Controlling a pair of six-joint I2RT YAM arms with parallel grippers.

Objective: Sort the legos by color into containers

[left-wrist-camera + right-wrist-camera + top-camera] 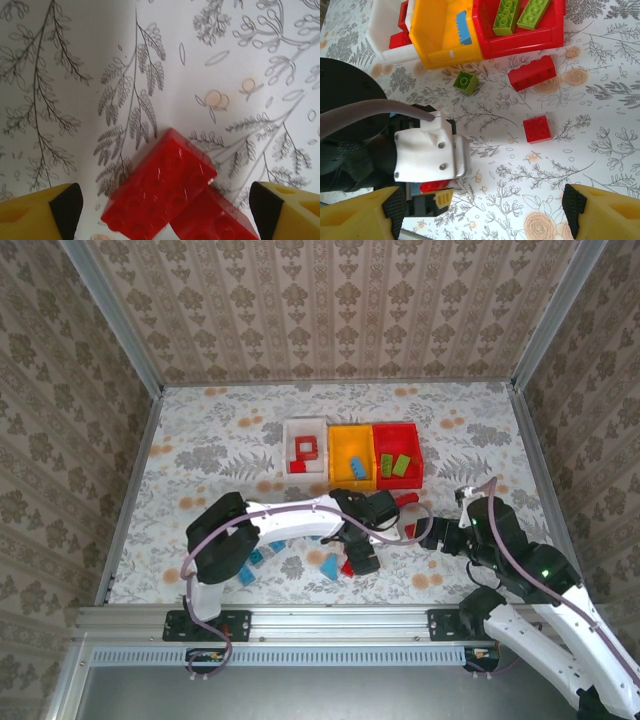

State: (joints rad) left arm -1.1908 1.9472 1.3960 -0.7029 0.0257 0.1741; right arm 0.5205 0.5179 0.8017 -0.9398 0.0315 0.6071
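Red plastic lego bricks [159, 187] are lying overlapped on the floral table [75, 100], so I am hovering the left gripper [165, 202] wide open and empty astride them. The right gripper [484, 204] is gaping empty too, near a small square red brick [538, 128].

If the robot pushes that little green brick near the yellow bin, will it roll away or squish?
Probably neither. The little green brick sits flat and looks boxy, so it would likely slide across the table rather than roll. Its shiny, hard-looking plastic suggests it stays stiff, though it may be slippery to pinch. Being small, it's probably light.
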